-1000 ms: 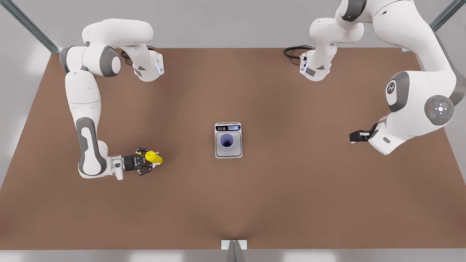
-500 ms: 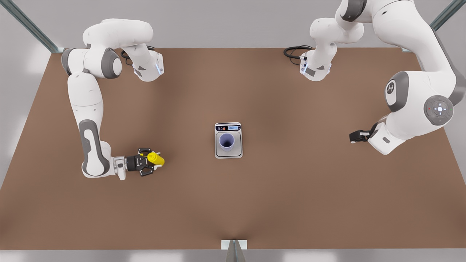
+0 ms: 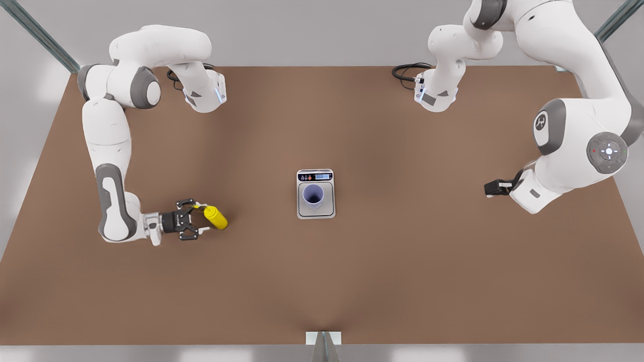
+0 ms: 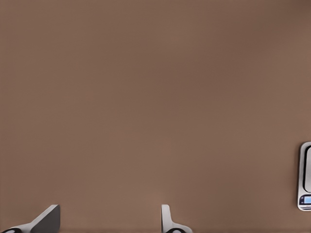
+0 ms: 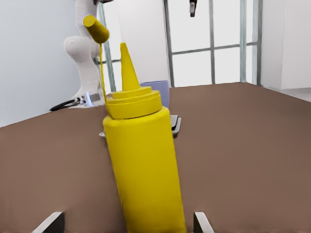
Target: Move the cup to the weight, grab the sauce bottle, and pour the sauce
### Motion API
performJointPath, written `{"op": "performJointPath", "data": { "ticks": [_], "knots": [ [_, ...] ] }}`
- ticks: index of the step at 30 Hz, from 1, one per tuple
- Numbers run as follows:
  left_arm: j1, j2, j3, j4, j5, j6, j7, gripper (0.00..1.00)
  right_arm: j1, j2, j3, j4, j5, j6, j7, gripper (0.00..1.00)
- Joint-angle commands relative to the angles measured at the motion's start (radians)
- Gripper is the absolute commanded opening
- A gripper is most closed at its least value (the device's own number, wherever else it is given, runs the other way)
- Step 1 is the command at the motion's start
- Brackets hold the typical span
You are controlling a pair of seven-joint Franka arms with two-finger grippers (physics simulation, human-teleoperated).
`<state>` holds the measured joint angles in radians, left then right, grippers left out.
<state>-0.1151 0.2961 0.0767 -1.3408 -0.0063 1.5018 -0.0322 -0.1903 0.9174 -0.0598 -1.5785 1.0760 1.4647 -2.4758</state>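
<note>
Across the brown desk (image 3: pixel 402 261), your right pincer (image 3: pixel 193 226) is gaping just short of the sauce bottle (image 3: pixel 216 217), so be moving in before closing, while the cup (image 3: pixel 313 195) is sitting on the weight (image 3: pixel 316 213) and the left pincer (image 3: pixel 490 188) is waiting open.

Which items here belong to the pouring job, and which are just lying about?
Job:
- cup, standing on the weight
- sauce bottle, just in front of the open right gripper

Not part of it:
- black cables at the table's far edge
- left gripper, open, waiting off to the side
</note>
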Motion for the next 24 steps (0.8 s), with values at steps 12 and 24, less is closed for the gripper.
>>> {"op": "performJointPath", "data": {
  "ticks": [12,24],
  "knots": [
    [0.002,0.002,0.0,-0.001,0.002,0.003,-0.002,1.0,0.13,-0.222,-0.103,0.443,-0.64,0.061,1.297,1.0],
    [-0.018,-0.006,-0.003,0.005,0.0,-0.006,-0.035,1.0,0.178,-0.792,-0.005,0.052,-1.005,0.195,2.315,1.0]
  ]
}}
